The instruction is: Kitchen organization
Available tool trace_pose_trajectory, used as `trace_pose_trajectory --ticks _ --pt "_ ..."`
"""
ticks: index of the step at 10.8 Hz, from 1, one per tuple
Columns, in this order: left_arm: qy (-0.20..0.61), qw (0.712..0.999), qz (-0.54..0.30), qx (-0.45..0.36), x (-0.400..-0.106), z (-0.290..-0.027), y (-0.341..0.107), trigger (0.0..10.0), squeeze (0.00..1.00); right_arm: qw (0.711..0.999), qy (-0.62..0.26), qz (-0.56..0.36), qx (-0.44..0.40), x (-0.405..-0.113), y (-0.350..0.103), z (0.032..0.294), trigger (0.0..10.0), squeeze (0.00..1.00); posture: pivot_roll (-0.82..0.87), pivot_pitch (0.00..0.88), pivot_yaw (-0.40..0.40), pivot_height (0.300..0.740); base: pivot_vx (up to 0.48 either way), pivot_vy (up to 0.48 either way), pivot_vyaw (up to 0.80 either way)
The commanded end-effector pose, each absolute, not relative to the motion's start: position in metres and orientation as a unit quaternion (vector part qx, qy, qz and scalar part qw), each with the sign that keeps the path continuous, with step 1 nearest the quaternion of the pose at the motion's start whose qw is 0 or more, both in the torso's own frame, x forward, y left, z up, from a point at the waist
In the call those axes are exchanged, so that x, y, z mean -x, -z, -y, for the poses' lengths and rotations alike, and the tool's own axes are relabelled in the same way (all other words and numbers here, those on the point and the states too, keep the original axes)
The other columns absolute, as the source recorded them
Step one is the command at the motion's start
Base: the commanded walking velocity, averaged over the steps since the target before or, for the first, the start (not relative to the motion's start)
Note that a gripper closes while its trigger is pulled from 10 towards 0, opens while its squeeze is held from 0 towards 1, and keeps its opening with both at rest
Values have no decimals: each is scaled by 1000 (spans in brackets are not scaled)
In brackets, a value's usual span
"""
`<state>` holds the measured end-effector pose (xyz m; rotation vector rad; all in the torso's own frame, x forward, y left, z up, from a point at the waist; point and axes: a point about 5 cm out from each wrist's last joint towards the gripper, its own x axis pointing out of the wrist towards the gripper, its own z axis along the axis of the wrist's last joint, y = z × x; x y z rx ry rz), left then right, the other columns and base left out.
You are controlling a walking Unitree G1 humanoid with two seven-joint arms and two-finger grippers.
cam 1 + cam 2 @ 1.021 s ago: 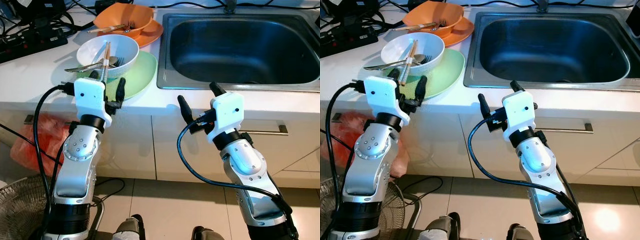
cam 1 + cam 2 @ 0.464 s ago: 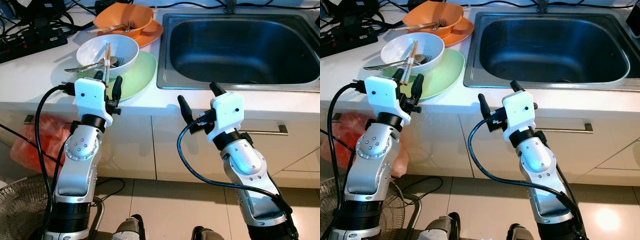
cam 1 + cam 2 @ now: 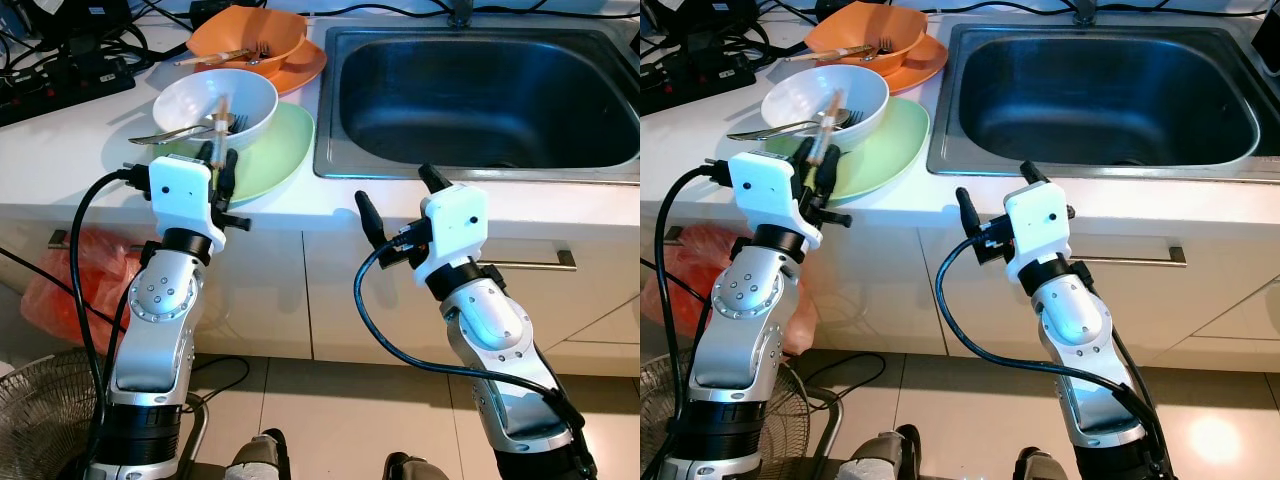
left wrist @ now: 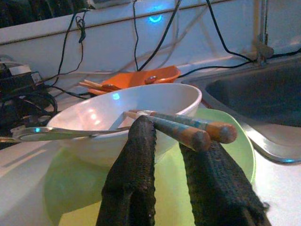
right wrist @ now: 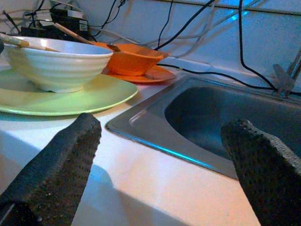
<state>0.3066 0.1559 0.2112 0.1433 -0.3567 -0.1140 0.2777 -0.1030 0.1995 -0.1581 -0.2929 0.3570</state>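
1. The left gripper (image 4: 171,141) is under the pair of brown wooden chopsticks (image 4: 188,129) at their blunt ends, its two black fingers (image 4: 134,169) slightly apart beneath them. It's sitting right at the front edge of the white kitchen bench (image 3: 60,150), just in front of the dishes.

2. The chopsticks' far ends are still lying inside the white ribbed ceramic bowl (image 3: 190,95), so my guess is the grab comes first and the lift out comes next, to sort the cutlery before the dishes get moved.

3. A silver metal utensil (image 4: 66,134) is also resting across that bowl, handle poking out over the rim toward the bench's left end. It could get dragged along if the chopsticks come out at a slant.

4. The bowl is sitting on a pale green round plate (image 3: 285,150) near the front edge, just beside the stainless steel sink (image 3: 480,95).

5. Further back there's an orange bowl (image 3: 250,35) on an orange plate (image 3: 305,65), holding cutlery I can't make out clearly.

6. The right gripper (image 3: 400,195) is hovering with its fingers spread wide, holding nothing, in front of the sink's front rim, probably waiting its turn.

7. Count: two bowls, two plates, two chopsticks, one sink.
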Motion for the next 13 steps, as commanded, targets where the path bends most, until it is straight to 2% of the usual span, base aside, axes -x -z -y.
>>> trace_pose_trajectory --ticks 1,5,13 --pt "61 980 177 -73 -307 -156 -211 0 0 969 -185 143 81 -276 -197 101 10000 0 39 180 53 740 0 0 0" --pt "62 978 183 -78 -307 -156 -212 0 0 961 -228 136 72 -270 -194 92 10000 0 40 179 52 740 0 0 0" --pt "59 976 189 -91 -307 -155 -214 0 0 962 -225 139 74 -271 -194 93 10000 0 42 171 54 740 0 0 0"
